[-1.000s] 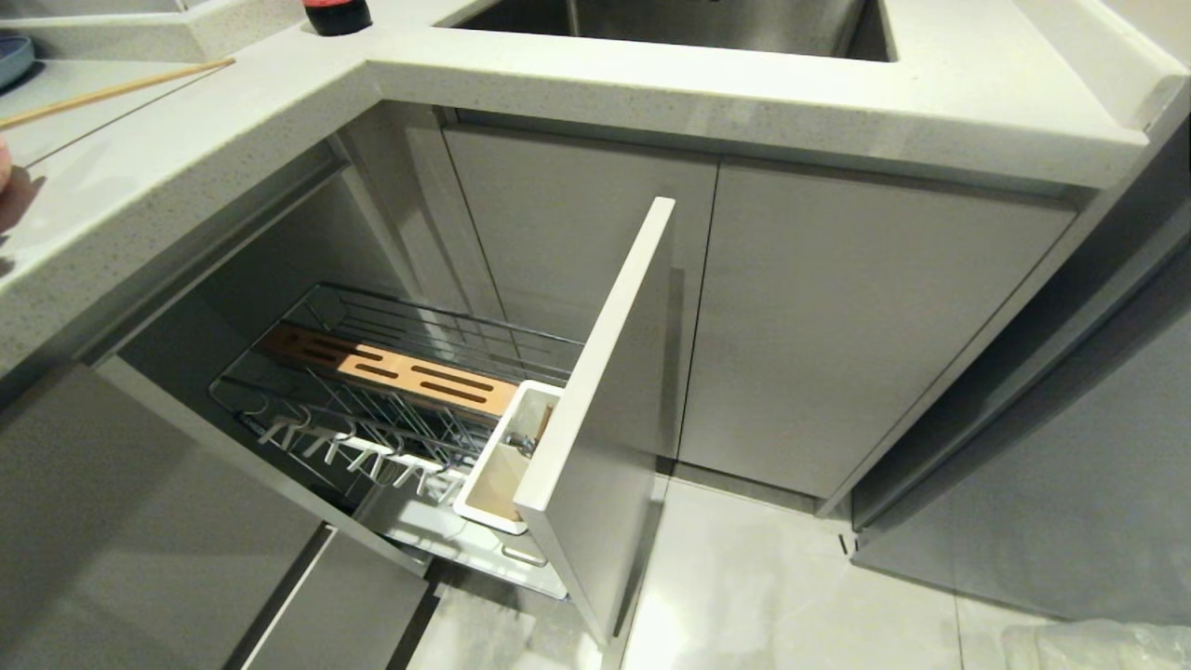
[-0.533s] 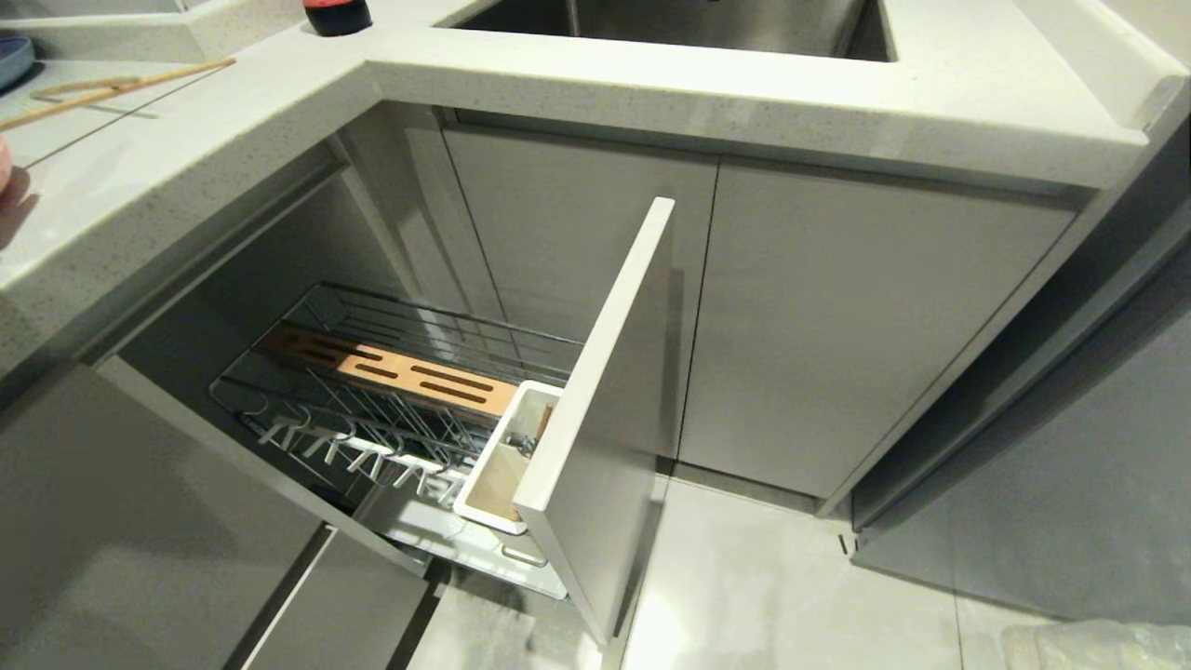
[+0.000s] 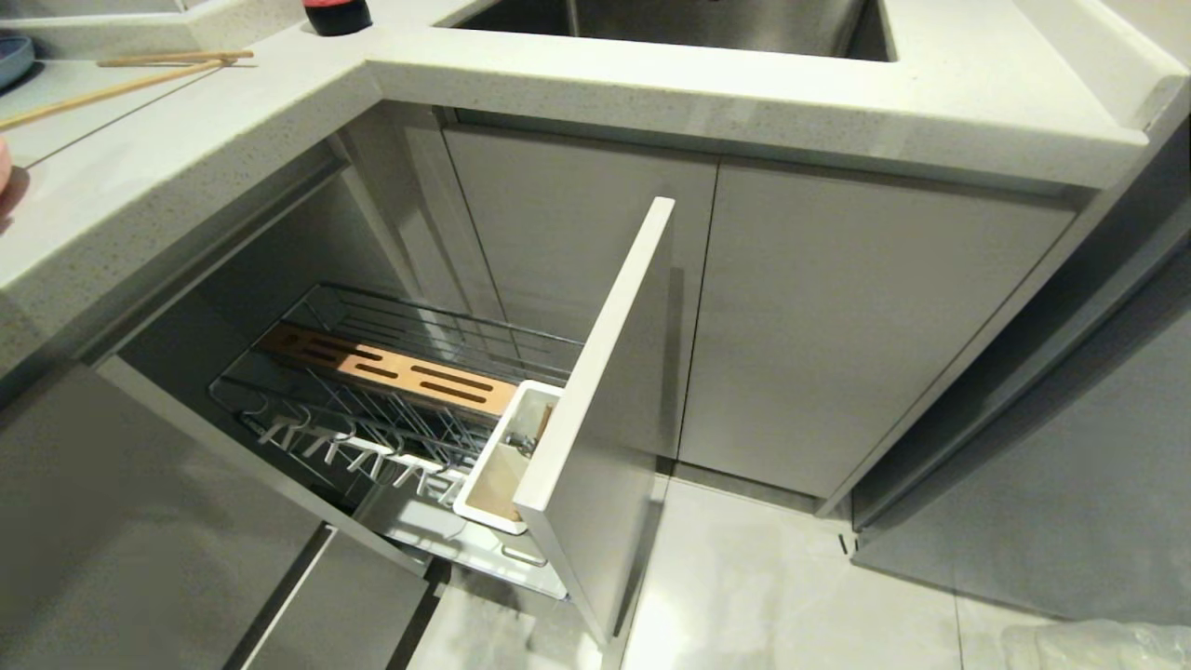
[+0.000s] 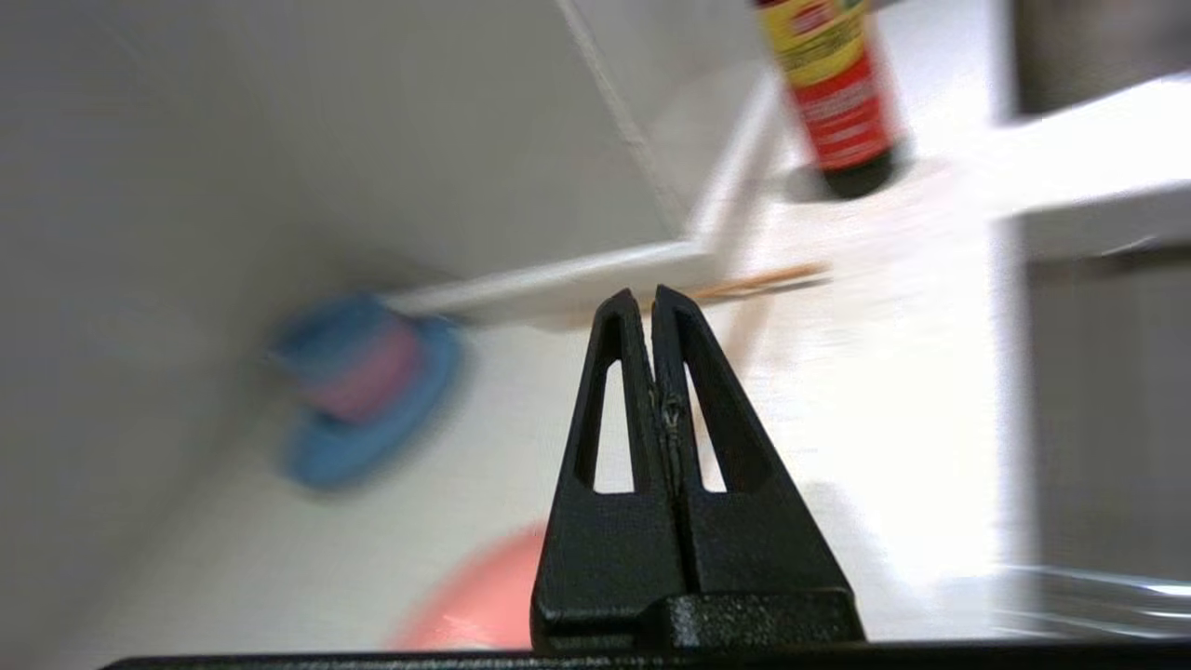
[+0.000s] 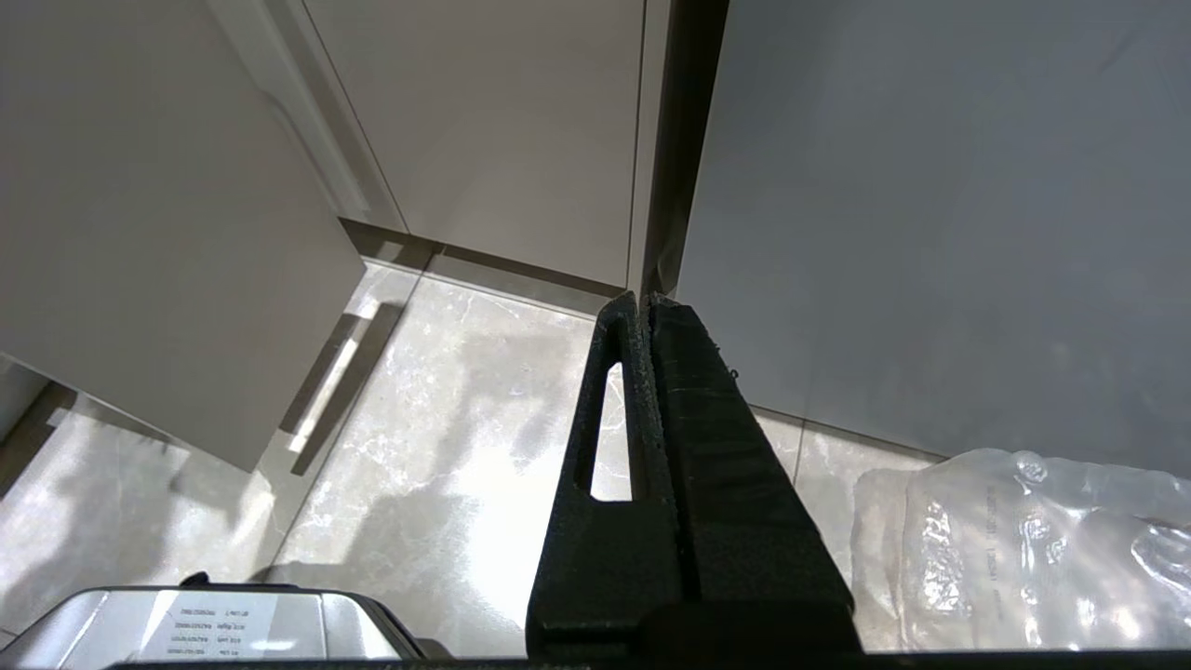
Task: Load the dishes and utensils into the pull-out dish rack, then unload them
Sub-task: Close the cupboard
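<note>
Left hand (image 4: 654, 296) pressed together, empty, over the bench (image 4: 884, 391): chopsticks (image 4: 758, 279) just beyond its tips, pink plate (image 4: 475, 596) below it near its base; right hand (image 5: 642, 300) together above floor.

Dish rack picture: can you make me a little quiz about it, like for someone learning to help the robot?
1. True or false: the rack is pushed all the way in.
2. Where do the chopsticks lie? A: in the rack. B: on the counter. C: on the floor.
3. Fill the gap: the left gripper is ____ (open or shut).

Key: 1 false, it is pulled out. 2 B. 3 shut.
</note>
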You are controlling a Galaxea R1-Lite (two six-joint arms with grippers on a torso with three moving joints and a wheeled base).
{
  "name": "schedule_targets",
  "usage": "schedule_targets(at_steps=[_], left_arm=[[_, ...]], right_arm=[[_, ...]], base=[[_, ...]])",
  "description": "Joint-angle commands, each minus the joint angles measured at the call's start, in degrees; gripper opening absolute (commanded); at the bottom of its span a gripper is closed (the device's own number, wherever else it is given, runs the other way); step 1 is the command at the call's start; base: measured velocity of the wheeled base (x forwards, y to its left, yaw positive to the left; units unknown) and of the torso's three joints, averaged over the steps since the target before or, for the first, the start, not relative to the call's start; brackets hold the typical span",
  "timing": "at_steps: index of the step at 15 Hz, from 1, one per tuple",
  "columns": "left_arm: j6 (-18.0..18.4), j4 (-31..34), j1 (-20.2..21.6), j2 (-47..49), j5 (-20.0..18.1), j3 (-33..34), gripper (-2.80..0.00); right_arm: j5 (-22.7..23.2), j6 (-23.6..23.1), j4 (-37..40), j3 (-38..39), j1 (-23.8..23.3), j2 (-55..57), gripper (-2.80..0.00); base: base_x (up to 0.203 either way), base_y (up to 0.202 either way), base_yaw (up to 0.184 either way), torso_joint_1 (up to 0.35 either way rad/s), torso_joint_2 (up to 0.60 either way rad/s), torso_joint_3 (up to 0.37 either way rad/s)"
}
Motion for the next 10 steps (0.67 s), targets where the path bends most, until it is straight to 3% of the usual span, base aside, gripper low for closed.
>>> schedule_targets(at_steps=[1,4,7,8,10], left_arm=[[-8.6,9.3,-1.9,-0.8,0.0,-4.8,-2.80],[-27.4,22.2,-8.5,-1.1,1.3,-10.1,-2.80],[-45.9,32.4,-18.4,-0.1,3.6,-13.6,-2.80],[-49.6,35.2,-21.5,0.0,3.9,-13.6,-2.80],[-51.8,39.1,-27.2,0.7,3.9,-11.3,-2.80]], right_arm=[[0.0,0.0,0.0,0.0,0.0,0.0,-2.80],[0.0,0.0,0.0,0.0,0.0,0.0,-2.80],[0.0,0.0,0.0,0.0,0.0,0.0,-2.80],[0.0,0.0,0.0,0.0,0.0,0.0,-2.80],[0.0,0.0,0.0,0.0,-0.1,0.0,-2.80]], base=[[0.000,0.000,0.000,0.000,0.00,0.000],[0.000,0.000,0.000,0.000,0.00,0.000],[0.000,0.000,0.000,0.000,0.00,0.000],[0.000,0.000,0.000,0.000,0.00,0.000],[0.000,0.000,0.000,0.000,0.00,0.000]])
